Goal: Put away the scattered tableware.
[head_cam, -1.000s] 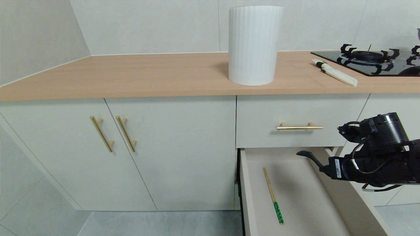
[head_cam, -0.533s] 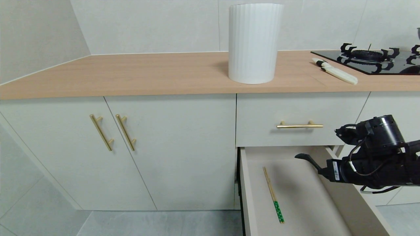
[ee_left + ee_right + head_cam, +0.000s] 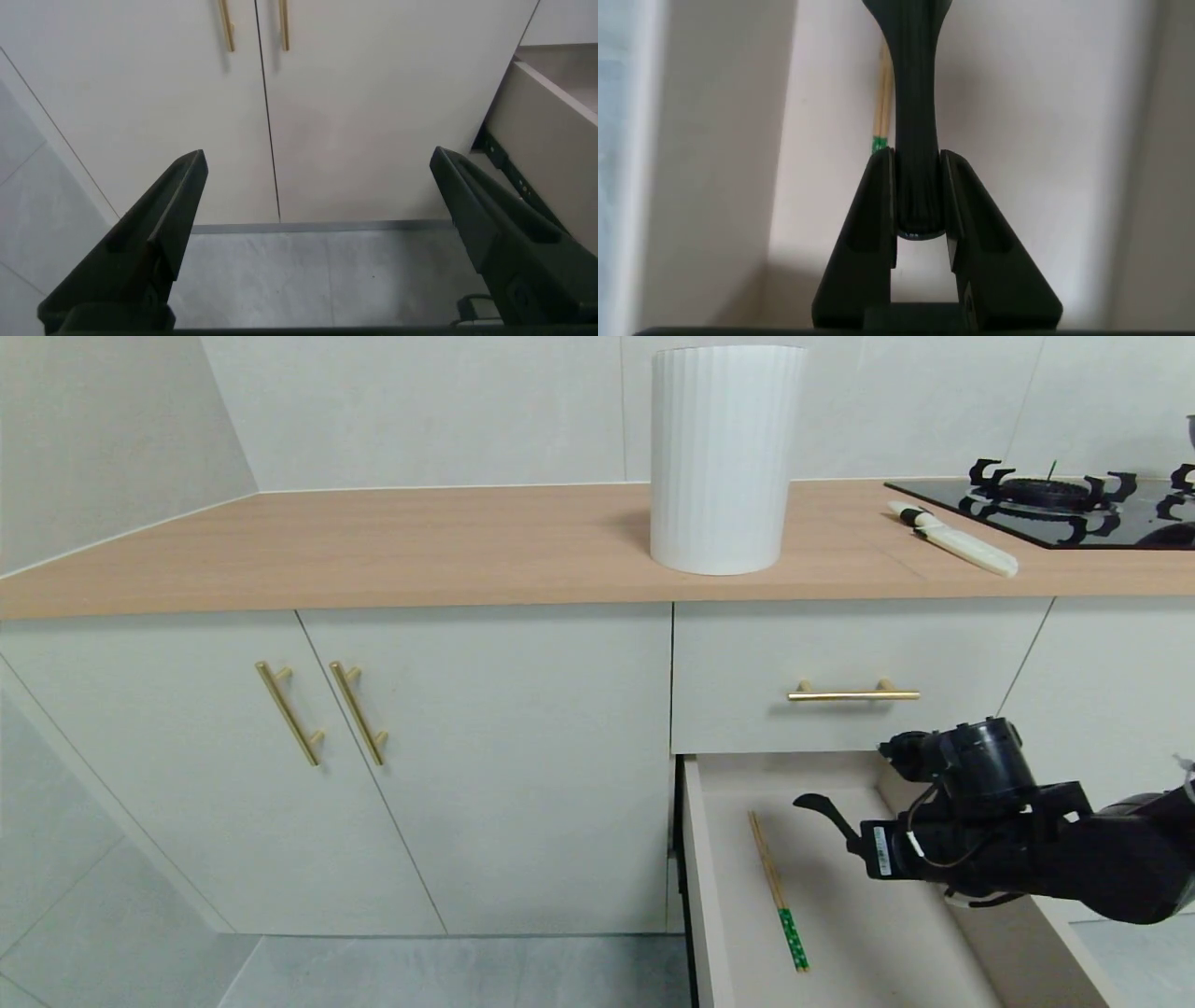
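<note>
The right pincer is shut tight on the handle of a black spoon. It holds the spoon in the air over the open drawer, about the middle of it. The spoon lies nearly flat. It sticks out from the pincer toward the drawer's left side and a bit toward the back. Its far end curves over.

Two chopsticks lie side by side on the drawer floor, near the left wall. Their long way runs from the back of the drawer to the front. Their green ends point to the front, and the green part has tiny light dots on it.

A white knife with a dark band lies flat on the tabletop, near the right end and just beside the stove. It lies at a slant, with the banded end toward the back wall and the other end toward the front edge. A tall white jar with ribs stands upright near the middle of the tabletop.

A small white sticker on the right pincer has print too small to read.

The left pincer is wide apart and holds nothing. It faces the cupboard doors and the floor to the left of the drawer.
</note>
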You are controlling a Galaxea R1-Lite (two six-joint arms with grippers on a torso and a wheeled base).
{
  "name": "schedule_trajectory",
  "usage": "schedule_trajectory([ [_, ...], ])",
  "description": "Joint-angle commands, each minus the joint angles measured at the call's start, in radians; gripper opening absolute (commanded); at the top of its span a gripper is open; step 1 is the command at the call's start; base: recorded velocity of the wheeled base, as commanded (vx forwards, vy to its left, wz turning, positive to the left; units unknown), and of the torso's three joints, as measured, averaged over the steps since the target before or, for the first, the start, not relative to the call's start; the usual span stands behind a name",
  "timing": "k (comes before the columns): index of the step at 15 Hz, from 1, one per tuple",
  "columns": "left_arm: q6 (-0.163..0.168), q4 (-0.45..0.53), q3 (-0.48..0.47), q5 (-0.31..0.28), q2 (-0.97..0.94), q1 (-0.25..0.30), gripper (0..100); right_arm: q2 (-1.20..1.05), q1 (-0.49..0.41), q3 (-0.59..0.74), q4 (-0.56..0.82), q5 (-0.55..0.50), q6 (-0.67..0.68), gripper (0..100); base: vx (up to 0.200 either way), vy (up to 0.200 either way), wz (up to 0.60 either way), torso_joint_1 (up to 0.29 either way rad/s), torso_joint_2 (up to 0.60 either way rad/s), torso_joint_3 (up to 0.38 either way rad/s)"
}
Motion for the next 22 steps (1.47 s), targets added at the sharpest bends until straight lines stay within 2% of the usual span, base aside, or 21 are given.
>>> schedule_trajectory([
  [1,0.0,0.001,0.0,0.0,0.001,0.001,100,0.176,0.004,0.012,-0.08,-0.032,0.006,0,0.0,0.0,0.0,0.0,0.0,0.0],
  [4,0.0,0.0,0.0,0.0,0.001,0.001,100,0.271,0.006,0.013,-0.175,-0.113,0.006,0,0.0,0.0,0.0,0.0,0.0,0.0],
  [12,0.0,0.0,0.0,0.0,0.001,0.001,100,0.347,0.01,0.006,-0.181,-0.129,0.016,0,0.0,0.0,0.0,0.0,0.0,0.0],
  [22,0.0,0.0,0.0,0.0,0.001,-0.001,100,0.418,0.012,0.006,-0.265,-0.156,0.018,0,0.0,0.0,0.0,0.0,0.0,0.0],
])
